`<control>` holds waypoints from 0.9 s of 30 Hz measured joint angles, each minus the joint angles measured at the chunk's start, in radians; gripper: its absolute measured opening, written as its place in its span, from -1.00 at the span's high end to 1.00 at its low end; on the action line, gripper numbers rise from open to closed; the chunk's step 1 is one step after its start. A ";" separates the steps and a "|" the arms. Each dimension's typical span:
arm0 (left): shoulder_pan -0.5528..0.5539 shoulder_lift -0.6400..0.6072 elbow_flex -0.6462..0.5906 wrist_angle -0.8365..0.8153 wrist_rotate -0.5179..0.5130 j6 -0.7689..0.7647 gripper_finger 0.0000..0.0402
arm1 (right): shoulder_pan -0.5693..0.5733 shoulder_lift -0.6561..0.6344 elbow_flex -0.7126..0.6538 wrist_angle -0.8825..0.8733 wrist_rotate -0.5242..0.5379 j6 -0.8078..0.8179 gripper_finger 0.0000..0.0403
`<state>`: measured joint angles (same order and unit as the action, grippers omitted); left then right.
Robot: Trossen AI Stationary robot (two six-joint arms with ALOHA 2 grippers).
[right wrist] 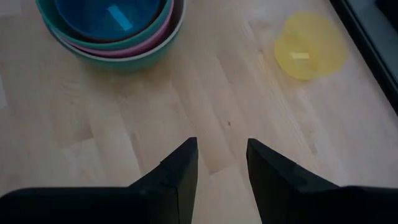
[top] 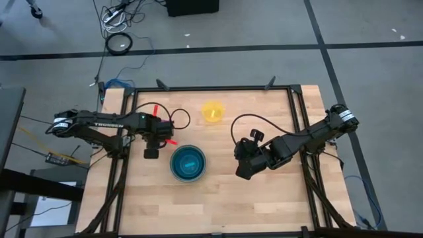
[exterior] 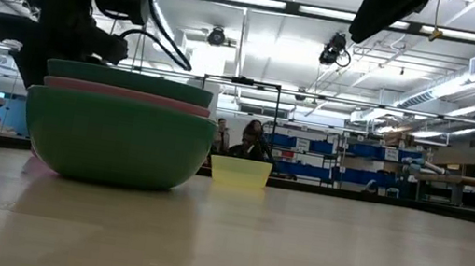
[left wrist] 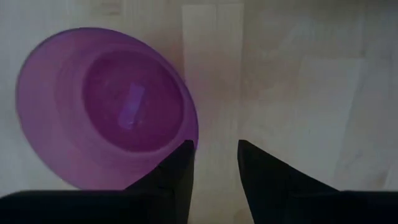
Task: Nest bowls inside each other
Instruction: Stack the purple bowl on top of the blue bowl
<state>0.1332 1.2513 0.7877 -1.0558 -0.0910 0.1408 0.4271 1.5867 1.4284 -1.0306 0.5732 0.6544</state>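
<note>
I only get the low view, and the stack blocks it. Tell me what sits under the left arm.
Observer: A purple bowl, upright and alone on the wood. The left gripper is at its rim, fingers open.
Operator: Name the innermost bowl of the stack.
Observer: A blue bowl sits innermost in the stack.
Operator: Place the right gripper for me.
Observer: The right gripper hangs over bare table, on the stack's far side from the left arm, fingers open and empty.
</note>
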 joint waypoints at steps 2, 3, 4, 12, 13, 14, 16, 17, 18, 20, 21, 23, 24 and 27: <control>0.004 0.000 -0.011 0.009 0.003 0.002 0.35 | 0.000 0.000 0.000 0.000 0.000 0.000 0.38; 0.006 0.000 -0.020 0.018 0.008 0.002 0.35 | 0.000 0.000 0.000 0.000 0.000 0.000 0.38; 0.009 0.000 -0.032 0.031 0.008 0.002 0.35 | 0.000 0.000 0.000 0.000 0.000 0.000 0.38; 0.038 0.005 -0.055 0.070 -0.032 -0.013 0.35 | -0.002 0.000 0.000 0.001 0.000 0.000 0.38; 0.044 0.005 -0.055 0.074 -0.035 -0.014 0.35 | -0.002 0.001 0.000 0.001 0.000 0.000 0.38; 0.050 0.005 -0.055 0.075 -0.035 -0.019 0.35 | -0.002 0.001 0.000 0.001 0.000 0.000 0.38; 0.063 0.005 -0.055 0.072 -0.026 -0.020 0.35 | -0.002 0.001 0.000 0.001 0.000 0.000 0.38; 0.069 0.006 -0.055 0.074 -0.023 -0.022 0.35 | -0.002 0.001 0.000 0.001 0.000 0.000 0.38; 0.073 0.012 -0.054 0.074 -0.018 -0.034 0.35 | -0.002 0.001 0.000 0.001 0.000 0.000 0.38; 0.084 0.025 -0.054 0.073 0.011 -0.044 0.35 | -0.002 0.001 0.000 0.002 0.000 0.000 0.38; 0.088 0.036 -0.054 0.074 0.033 -0.046 0.35 | -0.002 0.001 0.000 0.002 0.000 0.000 0.38; 0.090 0.069 -0.054 0.075 0.064 -0.058 0.35 | -0.002 0.001 0.000 0.002 0.000 0.000 0.38; 0.090 0.088 -0.054 0.076 0.062 -0.062 0.35 | -0.002 0.001 0.000 0.002 0.000 0.000 0.38; 0.090 0.144 -0.054 0.076 0.049 -0.069 0.35 | -0.002 0.001 0.000 0.002 0.000 0.000 0.38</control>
<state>0.2230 1.3957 0.7338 -0.9799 -0.0418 0.0719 0.4255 1.5875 1.4284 -1.0286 0.5735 0.6540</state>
